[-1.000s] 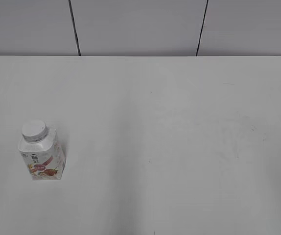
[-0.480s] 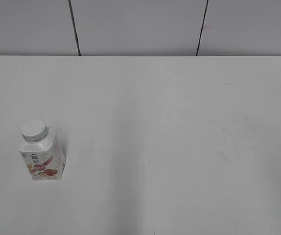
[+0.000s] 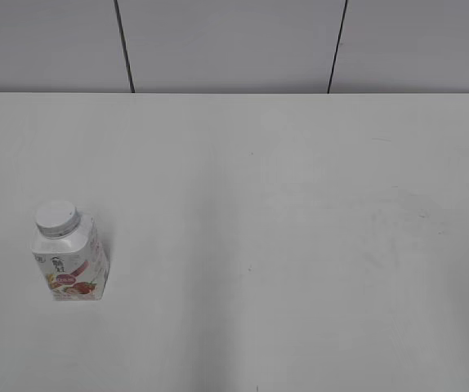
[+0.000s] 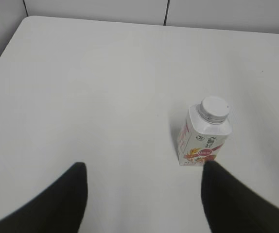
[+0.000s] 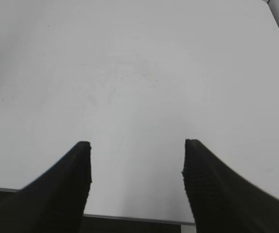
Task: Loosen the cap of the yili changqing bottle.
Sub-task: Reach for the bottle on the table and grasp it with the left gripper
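Status unchanged from a second ago: squat white plastic bottle [image 3: 69, 260], ribbed white screw cap [image 3: 56, 218] on, untouched; left gripper [image 4: 143, 182] and right gripper [image 5: 136, 167] both spread, empty; approach pending.

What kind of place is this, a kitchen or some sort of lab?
Probably a robot test bench, not a kitchen: a bare white table before grey wall panels, holding only one small white plastic bottle, with black gripper fingers open above it.

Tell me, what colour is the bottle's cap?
White. The cap shows best in the left wrist view.
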Controlling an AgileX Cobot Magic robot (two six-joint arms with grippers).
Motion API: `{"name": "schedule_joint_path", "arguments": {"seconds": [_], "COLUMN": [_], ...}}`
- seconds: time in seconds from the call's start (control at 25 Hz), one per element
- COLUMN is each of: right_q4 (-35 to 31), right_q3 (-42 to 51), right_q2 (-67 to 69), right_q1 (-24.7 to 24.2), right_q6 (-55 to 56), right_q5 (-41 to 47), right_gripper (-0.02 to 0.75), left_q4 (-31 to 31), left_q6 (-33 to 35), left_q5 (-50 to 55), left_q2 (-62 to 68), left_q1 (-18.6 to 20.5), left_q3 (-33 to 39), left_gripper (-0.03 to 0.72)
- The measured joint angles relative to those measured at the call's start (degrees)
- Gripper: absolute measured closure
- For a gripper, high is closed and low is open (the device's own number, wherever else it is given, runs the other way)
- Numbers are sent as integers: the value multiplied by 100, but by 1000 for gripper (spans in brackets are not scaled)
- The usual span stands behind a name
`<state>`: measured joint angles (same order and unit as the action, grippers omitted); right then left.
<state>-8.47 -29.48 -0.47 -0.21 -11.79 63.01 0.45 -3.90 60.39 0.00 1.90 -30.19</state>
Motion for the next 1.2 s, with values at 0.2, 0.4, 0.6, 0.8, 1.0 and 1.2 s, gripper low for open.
{"name": "schedule_joint_path", "arguments": {"seconds": [0.2, 0.4, 0.6, 0.8, 1.0, 1.2], "right_q4": [0, 0, 0, 0, 6, 6], "right_q3": [0, 0, 0, 0, 0, 0], "right_q2": [0, 0, 0, 0, 0, 0], "right_q1": [0, 0, 0, 0, 0, 0], "right_q6": [0, 0, 0, 0, 0, 0], "right_q5": [0, 0, 0, 0, -6, -6], "right_gripper": [258, 258, 258, 258, 258, 258], "left_q4": [45, 634, 1027, 1176, 1170, 1126], "left_q6": [76, 101, 120, 135, 135, 135], "left_q5": [-144, -880, -2327, -3654, -4474, -5142], "left_q2": [780, 1666, 2470, 2856, 2901, 2901], "left_q1": [-27, -301, -855, -1249, -1284, -1284], "left_q3": [-496, -832, -798, -243, 601, 1291], "left_gripper": [231, 231, 231, 231, 231, 231]}}
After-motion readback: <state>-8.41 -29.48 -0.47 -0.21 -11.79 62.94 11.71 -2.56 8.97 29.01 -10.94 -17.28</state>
